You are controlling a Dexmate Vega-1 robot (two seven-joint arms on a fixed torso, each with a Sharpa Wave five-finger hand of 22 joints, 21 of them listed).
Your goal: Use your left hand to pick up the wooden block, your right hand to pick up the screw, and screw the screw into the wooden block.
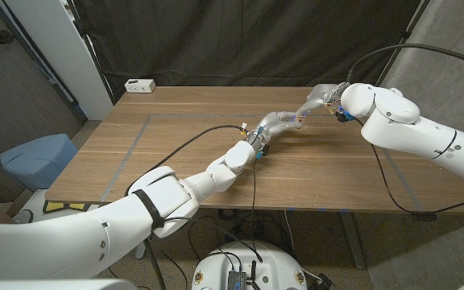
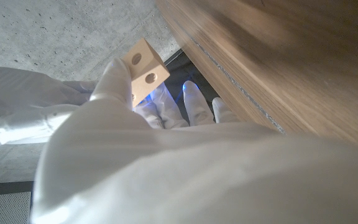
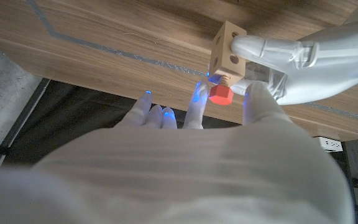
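My left hand (image 1: 274,123) holds a pale wooden block (image 3: 229,53) with round holes up over the middle of the table (image 1: 176,161). A screw with a red head (image 3: 220,93) sits with its shank in a hole on the block's face. My right hand (image 3: 185,155) has a finger and thumb on either side of that red head, not yet pinching it. In the head view the right hand (image 1: 322,97) meets the left hand from the far right, with the block (image 1: 301,118) small between them. The left wrist view shows the block (image 2: 145,71) at the fingertips of the left hand (image 2: 166,162).
A white power strip (image 1: 140,84) lies at the table's back left corner. Grey tape lines (image 1: 135,137) mark a rectangle on the tabletop. A blue seat (image 1: 39,157) stands off the table's left side. A black curtain hangs behind.
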